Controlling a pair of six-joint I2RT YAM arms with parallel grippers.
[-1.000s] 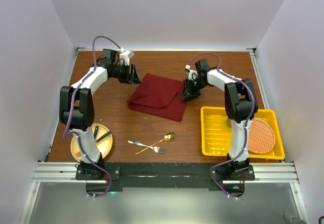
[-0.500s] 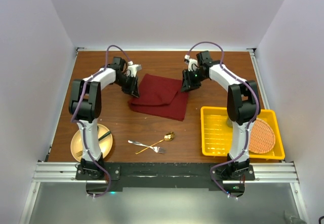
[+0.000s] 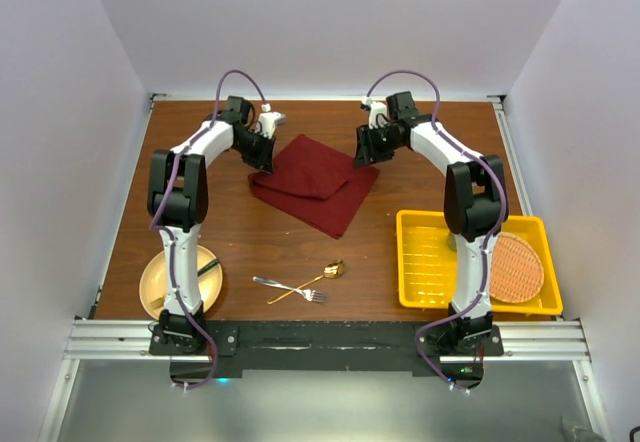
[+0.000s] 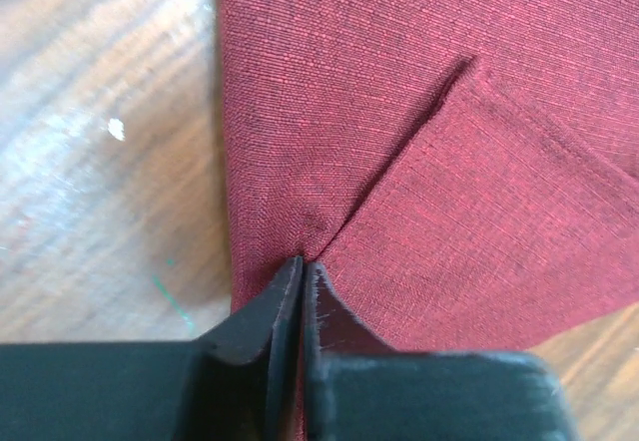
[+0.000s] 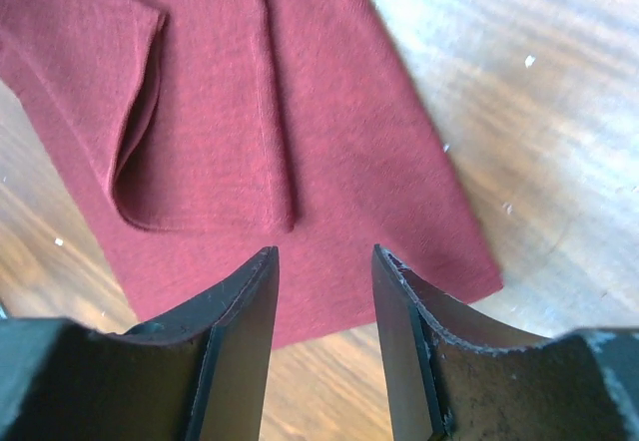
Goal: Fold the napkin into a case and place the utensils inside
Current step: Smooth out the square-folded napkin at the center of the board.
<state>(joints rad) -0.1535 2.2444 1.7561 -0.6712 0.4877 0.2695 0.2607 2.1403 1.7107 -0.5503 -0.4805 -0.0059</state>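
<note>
The maroon napkin (image 3: 313, 182) lies loosely folded at the back middle of the table, one layer lapped over another. My left gripper (image 3: 262, 157) is at its left corner. In the left wrist view the jaws (image 4: 303, 263) are pressed together on a pinch of the napkin (image 4: 399, 112), where a crease runs into them. My right gripper (image 3: 362, 155) hovers at the napkin's right corner. It stands open (image 5: 324, 253) above the cloth edge (image 5: 329, 112) with nothing between its fingers. The silver fork (image 3: 275, 284) and gold spoon (image 3: 325, 274) lie crossed near the front.
A yellow tray (image 3: 430, 262) at the front right holds a round orange woven mat (image 3: 517, 265). A tan plate (image 3: 165, 287) with dark green-handled cutlery sits at the front left. Bare wood surrounds the napkin.
My left gripper moved onto the napkin's left corner and shut on it. My right gripper opened and rose toward the back. The napkin shifted slightly rearward.
</note>
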